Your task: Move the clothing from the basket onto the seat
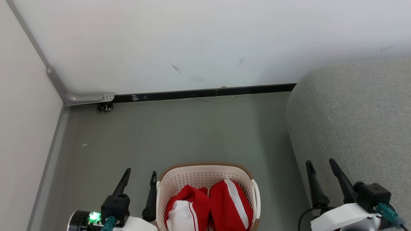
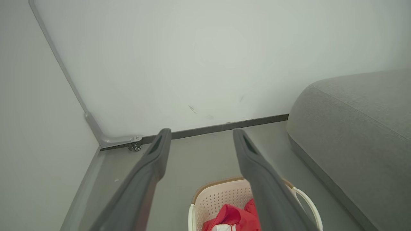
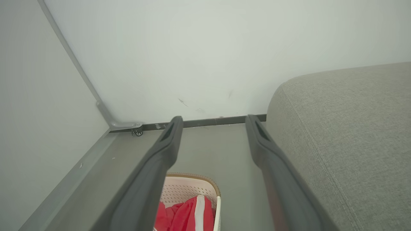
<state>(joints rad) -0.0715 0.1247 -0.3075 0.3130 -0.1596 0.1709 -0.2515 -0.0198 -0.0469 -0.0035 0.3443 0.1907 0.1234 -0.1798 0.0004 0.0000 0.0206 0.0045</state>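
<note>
Clothing (image 1: 208, 208): two garments counted, both lying in the basket (image 1: 199, 176), side by side and touching. The material is soft, crumpled fabric, bright red with white panels. The left-hand piece carries a thin red stripe across its white panel.

Basket: one, cream-white plastic, a rounded rectangle. Its walls are perforated with small round holes and its rim is brown. A looped side handle shows in the left wrist view. The basket stands on the grey-green floor (image 1: 179, 131), between the two arms.

Seat (image 1: 359, 122): one, grey woven upholstery with a rounded edge and a stitched seam. It sits to the robot's right of the basket, apart from it.

Left fingers (image 1: 122, 184): two, long, dark and tapered, spread wide and holding nothing, just beside the basket's left wall.

Right fingers (image 1: 315, 186): two, same form, spread wide and empty, against the seat's side.

Wall (image 1: 192, 41): white, smooth, lightly scuffed, with one black skirting strip (image 1: 205, 93) at its foot.
</note>
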